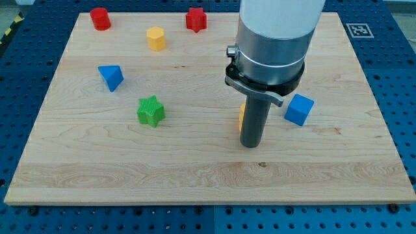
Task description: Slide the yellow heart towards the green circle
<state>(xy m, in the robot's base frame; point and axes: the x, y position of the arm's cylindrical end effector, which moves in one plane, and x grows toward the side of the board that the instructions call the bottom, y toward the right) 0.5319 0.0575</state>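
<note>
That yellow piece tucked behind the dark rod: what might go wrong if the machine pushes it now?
1. The yellow block is mostly hidden behind the rod; my tip sits right beside it, so an off-centre push could let it slip away sideways.
2. No green circle shows; only a green star lies at the view's left, so the aim is uncertain.
3. The blue cube sits close and could get bumped.

From my remote seat the feed looks bright and evenly lit from overhead, sharp across the pale wooden board [195, 175], with only short soft shadows under the blocks, a mild sheen on the arm's metal collar [270, 52], and no blur at the edges.
</note>
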